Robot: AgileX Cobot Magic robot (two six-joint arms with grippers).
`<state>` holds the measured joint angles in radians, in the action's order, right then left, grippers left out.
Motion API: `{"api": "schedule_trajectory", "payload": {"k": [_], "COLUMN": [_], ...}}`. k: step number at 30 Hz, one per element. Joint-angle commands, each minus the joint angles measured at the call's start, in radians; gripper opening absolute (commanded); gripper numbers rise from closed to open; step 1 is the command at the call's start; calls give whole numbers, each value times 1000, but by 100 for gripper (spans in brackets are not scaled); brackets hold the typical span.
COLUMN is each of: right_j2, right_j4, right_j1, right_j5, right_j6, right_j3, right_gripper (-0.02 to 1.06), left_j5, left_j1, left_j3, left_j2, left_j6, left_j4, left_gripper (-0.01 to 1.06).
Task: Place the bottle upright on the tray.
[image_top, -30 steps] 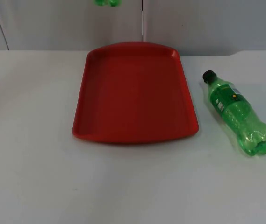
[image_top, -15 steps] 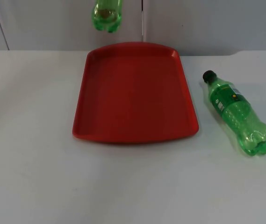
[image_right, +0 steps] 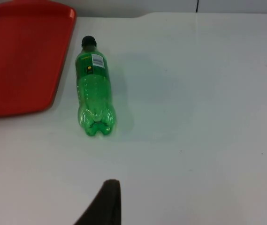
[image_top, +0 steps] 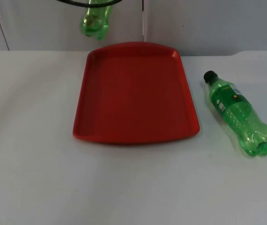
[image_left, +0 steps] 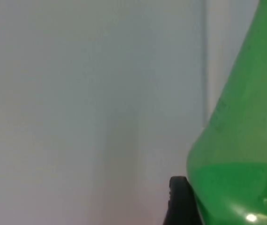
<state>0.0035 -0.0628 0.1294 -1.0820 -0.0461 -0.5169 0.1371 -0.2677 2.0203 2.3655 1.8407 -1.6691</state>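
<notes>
Above the table's [image_top: 30,178] far edge, just left of the red tray's [image_top: 135,133] far-left corner, the hanging green bottle [image_top: 95,21] now sits lower and further left than before. The left gripper's jaws: closed on the bottle. A second bottle [image_top: 239,115] lies unmoved near the tray's right edge; right gripper's open and empty.

1. The top view looks down and forward from a fixed point over the white table [image_top: 124,187], facing the grey partition wall [image_top: 208,23] at the far end.
2. The left wrist view sits very close against a green bottle [image_left: 241,154], facing the wall.
3. The right wrist view looks from the right side, fairly high, onto the table.
4. The top and right wrist views share the lying bottle [image_right: 95,89] and the red tray [image_right: 20,61].
</notes>
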Motion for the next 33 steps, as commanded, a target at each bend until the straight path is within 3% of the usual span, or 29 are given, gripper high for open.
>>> {"api": "schedule_trajectory", "payload": {"k": [1, 3, 4, 8, 9, 11, 13, 14, 18, 19, 20, 23, 24, 28, 33], "right_j2": [-3, -3, -3, -3, -3, -3, -3, -3, -3, -3, -3, -3, -3, -3, -3], "right_j4": [-5, -5, -5, -5, -5, -5, -5, -5, -5, -5, -5, -5, -5, -5, -5], "right_j1": [-7, -7, -7, -7, -7, -7, -7, -7, -7, -7, -7, -7, -7, -7, -7], "right_j5": [3, 3, 3, 3, 3, 3, 3, 3, 3, 3, 3, 3, 3, 3, 3], "right_j6": [10, 10, 10, 10, 10, 10, 10, 10, 12, 12, 12, 12, 12, 12, 16], "right_j3": [2, 2, 2, 2, 2, 2, 2, 2, 2, 2, 2, 2, 2, 2, 2], "right_gripper": [105, 105, 105, 105, 105, 105, 105, 105, 105, 105, 105, 105, 105, 105, 105], "left_j5": [-122, -338, -338, -402, -402, -483, -585, -585, -709, -709, -734, -755, -771, -858, -908], "left_j1": [-40, -94, -94, -111, -111, -125, -152, -152, -183, -183, -188, -188, -186, -184, -184], "left_j3": [8, 10, 10, 10, 10, 8, -14, -14, -81, -81, -103, -151, -163, -205, -212], "left_j2": [-25, -27, -27, -25, -25, -25, -23, -23, -19, -19, -12, 33, 45, 82, 131], "left_j6": [2, -71, -71, -485, -485, -677, -850, -850, -1143, -1143, -1228, -1477, -1524, -1646, -1665], "left_j4": [14, -3, -3, 140, 140, 261, 490, 490, 757, 757, 822, 1162, 1249, 1342, 1403], "left_gripper": [0, 0, 0, 0, 0, 0, 0, 0, 0, 0, 0, 0, 0, 0, 0]}}
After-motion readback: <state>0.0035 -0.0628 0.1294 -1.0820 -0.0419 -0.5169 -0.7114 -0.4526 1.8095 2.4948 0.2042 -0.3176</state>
